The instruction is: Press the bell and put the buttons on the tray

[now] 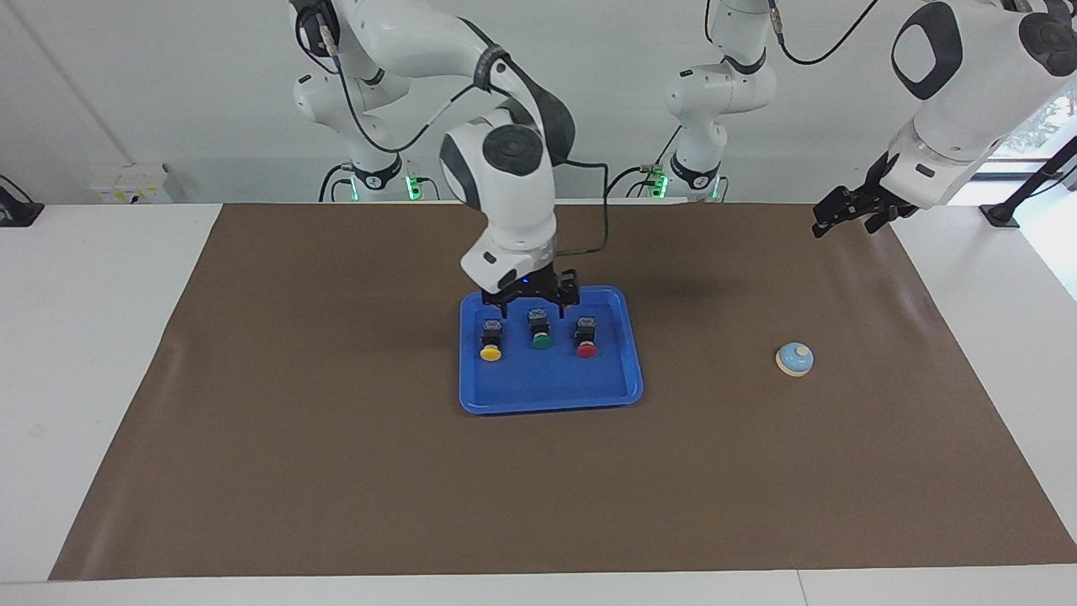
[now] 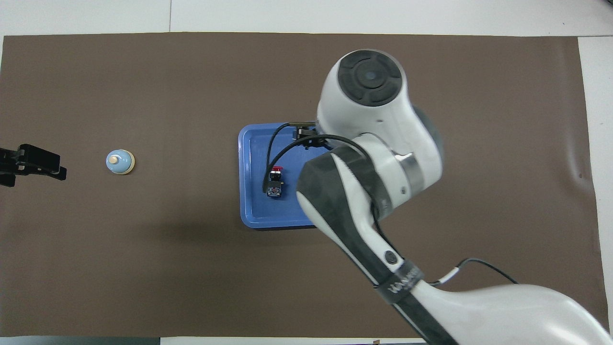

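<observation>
The blue tray [image 1: 547, 383] [image 2: 254, 191] lies mid-mat with three buttons lying in a row in it: yellow [image 1: 491, 341], green [image 1: 540, 330] and red [image 1: 586, 337] [image 2: 275, 182]. My right gripper [image 1: 536, 305] is open well above the green button, with nothing gripped. In the overhead view the right arm hides the yellow and green buttons. The light-blue bell [image 1: 794, 359] [image 2: 119, 161] sits on the mat toward the left arm's end. My left gripper [image 1: 850, 210] [image 2: 33, 163] waits raised over the mat's edge, apart from the bell, open and empty.
A brown mat [image 1: 336, 421] covers most of the white table [image 1: 84, 337]. The right arm's elbow and forearm hang over the tray and the mat beside it.
</observation>
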`<action>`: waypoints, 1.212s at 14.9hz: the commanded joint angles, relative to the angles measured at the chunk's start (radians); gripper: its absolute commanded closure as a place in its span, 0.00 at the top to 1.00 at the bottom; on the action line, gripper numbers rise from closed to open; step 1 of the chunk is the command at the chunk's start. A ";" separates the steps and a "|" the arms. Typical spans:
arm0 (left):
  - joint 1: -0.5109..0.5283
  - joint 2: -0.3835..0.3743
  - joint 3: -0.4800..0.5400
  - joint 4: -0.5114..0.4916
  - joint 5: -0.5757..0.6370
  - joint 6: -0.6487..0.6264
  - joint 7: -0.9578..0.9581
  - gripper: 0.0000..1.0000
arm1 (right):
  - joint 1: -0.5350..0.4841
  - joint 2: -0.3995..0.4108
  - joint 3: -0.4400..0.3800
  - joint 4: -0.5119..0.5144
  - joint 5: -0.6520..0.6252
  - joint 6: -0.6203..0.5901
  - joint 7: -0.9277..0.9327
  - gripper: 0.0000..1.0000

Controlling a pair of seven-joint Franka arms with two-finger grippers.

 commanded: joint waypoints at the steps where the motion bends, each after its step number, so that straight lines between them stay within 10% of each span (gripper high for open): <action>1: -0.007 -0.022 0.005 -0.019 0.002 0.007 0.000 1.00 | -0.129 -0.146 0.016 -0.108 -0.009 -0.083 -0.220 1.00; 7: -0.007 -0.022 0.005 -0.019 0.002 0.007 0.000 1.00 | -0.278 -0.300 0.016 -0.206 -0.065 -0.165 -0.401 1.00; 18: -0.007 -0.022 0.005 -0.019 0.002 0.007 0.000 1.00 | -0.416 -0.312 0.016 -0.209 -0.063 -0.239 -0.429 1.00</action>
